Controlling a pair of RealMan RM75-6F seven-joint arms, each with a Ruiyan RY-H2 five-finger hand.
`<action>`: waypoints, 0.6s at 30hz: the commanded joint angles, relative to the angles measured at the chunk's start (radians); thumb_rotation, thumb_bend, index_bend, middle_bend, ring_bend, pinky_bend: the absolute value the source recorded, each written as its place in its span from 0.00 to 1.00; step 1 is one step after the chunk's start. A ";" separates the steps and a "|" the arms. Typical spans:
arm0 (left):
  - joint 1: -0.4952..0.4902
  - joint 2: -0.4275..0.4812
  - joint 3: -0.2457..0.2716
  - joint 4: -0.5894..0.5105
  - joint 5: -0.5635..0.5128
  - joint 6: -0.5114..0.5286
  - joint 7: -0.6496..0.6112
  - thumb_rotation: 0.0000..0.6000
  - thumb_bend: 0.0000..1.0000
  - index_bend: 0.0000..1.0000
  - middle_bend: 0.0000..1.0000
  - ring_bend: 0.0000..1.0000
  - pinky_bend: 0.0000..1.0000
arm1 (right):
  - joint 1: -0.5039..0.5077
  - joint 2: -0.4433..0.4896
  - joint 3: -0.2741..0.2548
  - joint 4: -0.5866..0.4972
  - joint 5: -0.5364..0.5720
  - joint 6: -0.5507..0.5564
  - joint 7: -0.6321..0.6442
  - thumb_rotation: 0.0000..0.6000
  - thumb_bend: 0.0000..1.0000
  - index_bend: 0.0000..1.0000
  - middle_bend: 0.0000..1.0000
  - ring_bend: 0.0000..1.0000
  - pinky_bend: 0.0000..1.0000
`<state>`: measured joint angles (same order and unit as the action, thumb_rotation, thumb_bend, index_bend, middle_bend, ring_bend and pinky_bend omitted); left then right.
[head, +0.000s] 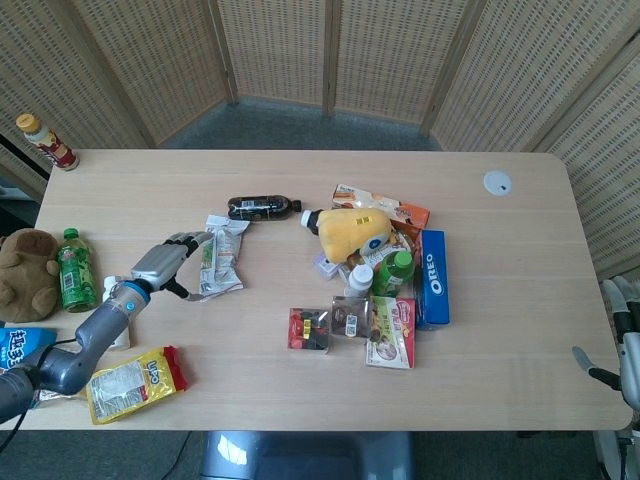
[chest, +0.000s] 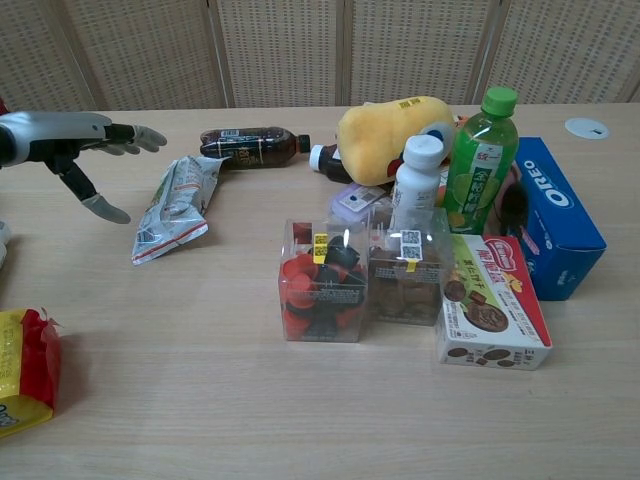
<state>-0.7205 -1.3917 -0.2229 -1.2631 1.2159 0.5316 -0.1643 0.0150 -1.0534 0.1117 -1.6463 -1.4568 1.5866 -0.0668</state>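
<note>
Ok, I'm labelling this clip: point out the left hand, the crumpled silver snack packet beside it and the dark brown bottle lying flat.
left hand (head: 160, 264): head view, back of the hand.
crumpled silver snack packet (chest: 176, 204): chest view, middle of the wrapper.
dark brown bottle (chest: 252, 143): chest view, mid-body.

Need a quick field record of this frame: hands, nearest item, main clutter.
left hand: open, fingers spread, holding nothing
nearest item: silver snack pouch lying flat, just right of the left hand, apart from it
behind pouch: dark bottle on its side
centre pile: yellow plush, green bottle, white bottle, Oreo box, two clear boxes
right hand: at table's right edge, off the table, state unclear
</note>
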 joint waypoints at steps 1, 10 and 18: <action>-0.026 -0.024 0.015 0.026 -0.036 -0.026 0.023 0.95 0.06 0.00 0.00 0.00 0.00 | 0.000 0.000 0.000 -0.001 0.001 -0.001 -0.002 0.97 0.20 0.00 0.00 0.00 0.00; -0.064 -0.011 0.071 -0.004 -0.104 -0.077 0.090 0.94 0.06 0.00 0.00 0.00 0.00 | -0.001 0.001 0.001 -0.006 -0.001 0.000 -0.004 0.98 0.20 0.00 0.00 0.00 0.00; -0.074 0.015 0.110 -0.071 -0.125 -0.080 0.112 0.94 0.06 0.00 0.00 0.00 0.00 | -0.004 0.001 0.001 -0.004 -0.005 0.004 0.002 0.98 0.20 0.00 0.00 0.00 0.00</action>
<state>-0.7932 -1.3802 -0.1181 -1.3285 1.0944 0.4506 -0.0548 0.0106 -1.0528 0.1128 -1.6500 -1.4622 1.5904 -0.0645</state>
